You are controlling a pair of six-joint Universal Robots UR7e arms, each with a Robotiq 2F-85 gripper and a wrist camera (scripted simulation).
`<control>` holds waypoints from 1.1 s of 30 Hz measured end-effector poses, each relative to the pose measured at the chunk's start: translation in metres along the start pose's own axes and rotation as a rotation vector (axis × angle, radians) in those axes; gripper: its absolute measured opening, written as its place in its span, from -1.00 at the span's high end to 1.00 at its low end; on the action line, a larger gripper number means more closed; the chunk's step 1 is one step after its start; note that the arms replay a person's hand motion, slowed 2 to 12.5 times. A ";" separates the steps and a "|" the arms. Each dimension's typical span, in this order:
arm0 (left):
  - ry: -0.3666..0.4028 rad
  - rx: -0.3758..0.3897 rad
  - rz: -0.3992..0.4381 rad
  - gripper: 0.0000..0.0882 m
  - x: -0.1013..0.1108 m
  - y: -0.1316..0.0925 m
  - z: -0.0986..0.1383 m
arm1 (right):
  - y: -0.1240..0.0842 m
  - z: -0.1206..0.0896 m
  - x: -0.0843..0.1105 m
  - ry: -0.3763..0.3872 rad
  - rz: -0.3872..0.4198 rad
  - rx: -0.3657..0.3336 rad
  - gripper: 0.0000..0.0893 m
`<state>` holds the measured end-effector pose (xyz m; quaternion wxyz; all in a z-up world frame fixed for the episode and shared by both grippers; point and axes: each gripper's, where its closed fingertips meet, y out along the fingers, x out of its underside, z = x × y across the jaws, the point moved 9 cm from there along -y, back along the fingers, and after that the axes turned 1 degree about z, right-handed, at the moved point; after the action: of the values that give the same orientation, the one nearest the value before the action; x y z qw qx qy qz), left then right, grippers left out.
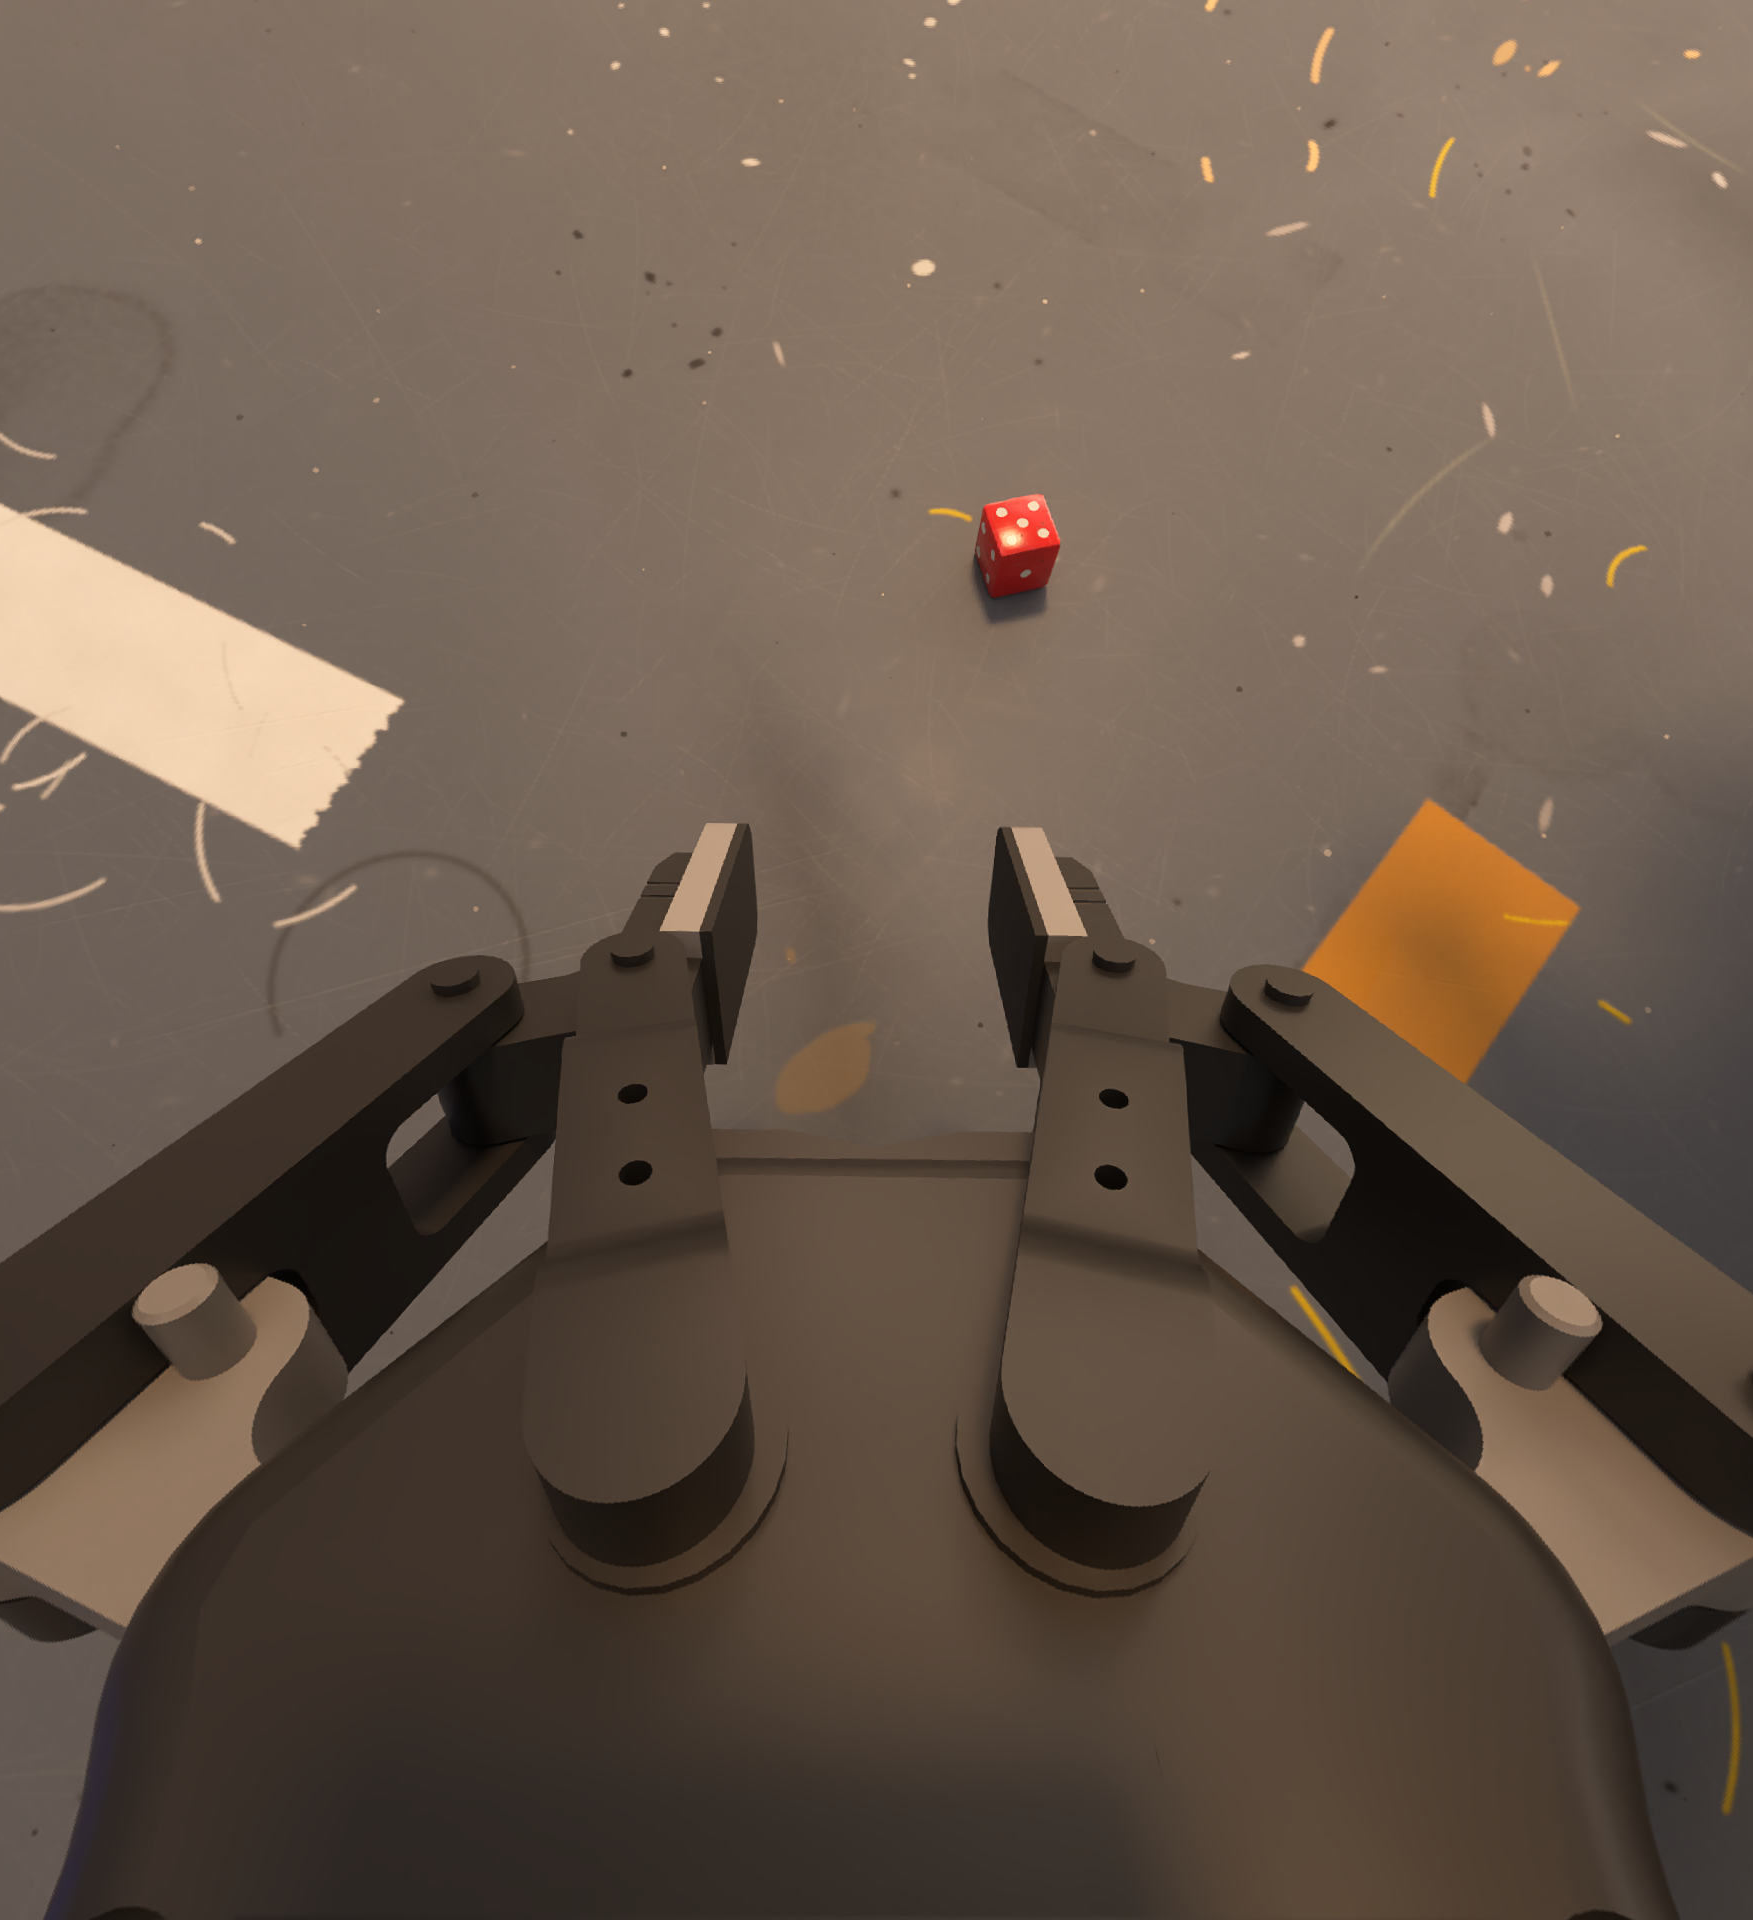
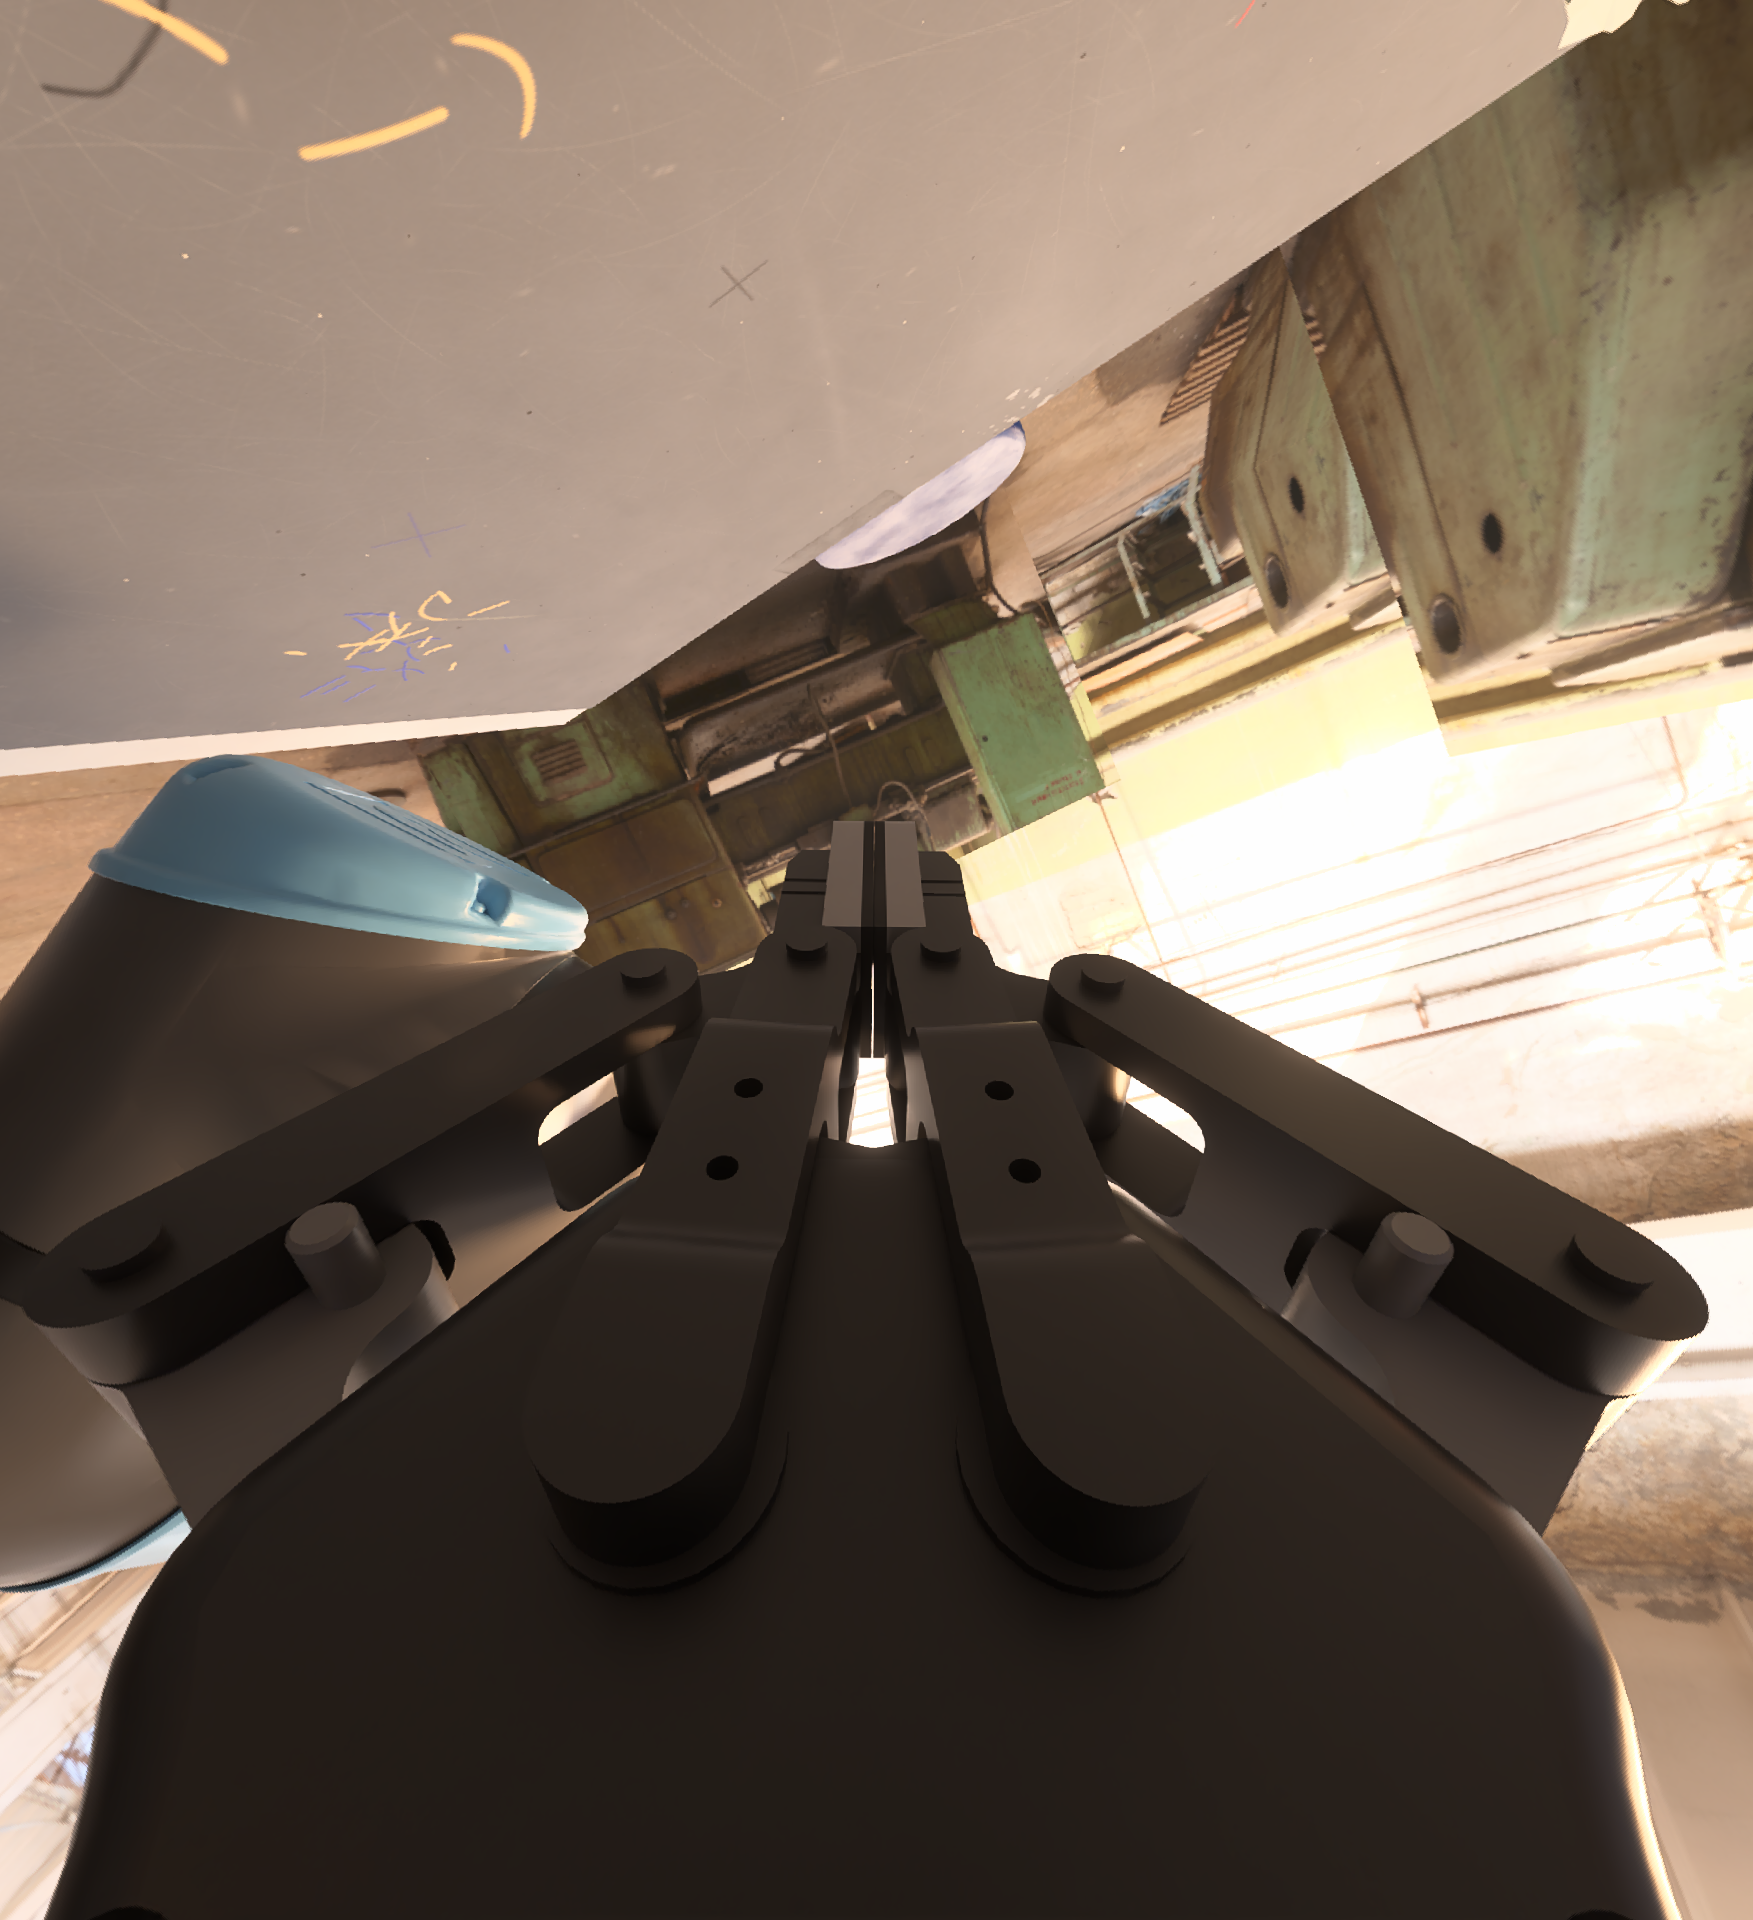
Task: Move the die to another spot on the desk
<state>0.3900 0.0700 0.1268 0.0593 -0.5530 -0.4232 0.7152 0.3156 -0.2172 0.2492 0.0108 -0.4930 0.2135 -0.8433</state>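
A small red die [image 1: 1016, 544] with white pips sits on the grey desk [image 1: 643, 364], in the left wrist view just above and a little right of centre. My left gripper [image 1: 872, 883] is open and empty, hovering above the desk, short of the die and apart from it. My right gripper [image 2: 873, 873] is shut with nothing between its pads. It points away past the desk's edge [image 2: 228, 416], and the die is not in the right wrist view.
A strip of pale tape [image 1: 145, 665] lies flat on the desk to the left, an orange patch [image 1: 1443, 935] to the right. The surface bears scratches and paint flecks. In the right wrist view an arm joint with a blue cap [image 2: 332, 852] is at left, green machinery [image 2: 1474, 416] beyond.
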 end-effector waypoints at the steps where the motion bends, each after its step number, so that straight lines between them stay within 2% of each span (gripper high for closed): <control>1: 0.000 0.000 -0.001 0.07 0.000 0.000 0.000 | 0.000 0.000 0.000 -0.001 0.000 0.000 1.00; 33: 0.021 -0.043 -0.035 0.04 -0.007 -0.008 -0.001 | 0.009 -0.014 0.008 -0.054 -0.019 0.013 1.00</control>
<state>0.3907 0.0723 0.1375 0.0643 -0.5543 -0.4476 0.6988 0.2985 -0.2218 0.2464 0.0119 -0.5176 0.2031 -0.8311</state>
